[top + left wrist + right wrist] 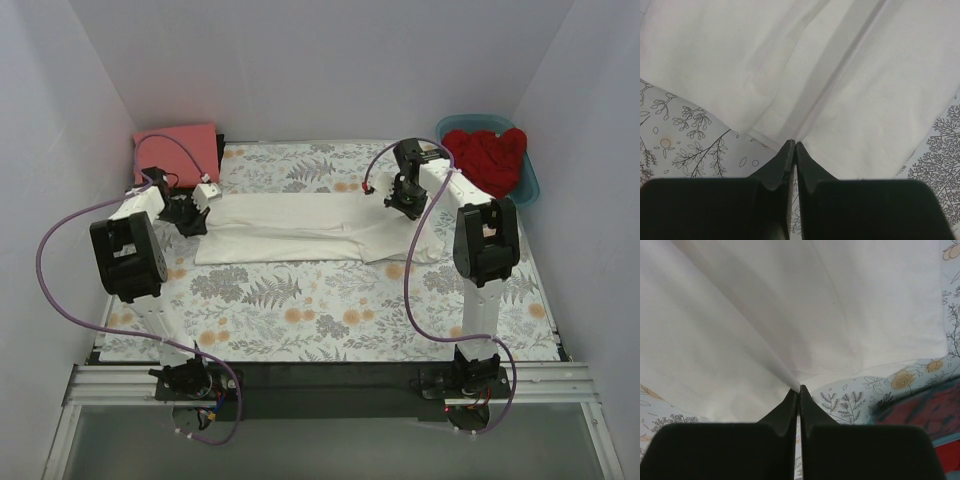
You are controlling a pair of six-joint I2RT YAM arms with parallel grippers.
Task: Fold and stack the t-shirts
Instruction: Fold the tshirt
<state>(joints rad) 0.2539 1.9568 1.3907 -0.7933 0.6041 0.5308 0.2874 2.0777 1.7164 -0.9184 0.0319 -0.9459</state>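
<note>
1. No text, label, brand, number or sign can be read in any of the three views.
2. White t-shirt (300, 228): only plain cloth is shown, and no print or tag can be made out.
3. Table cloth (300, 320): only a leaf-and-flower pattern is printed on it, with no lettering.
</note>
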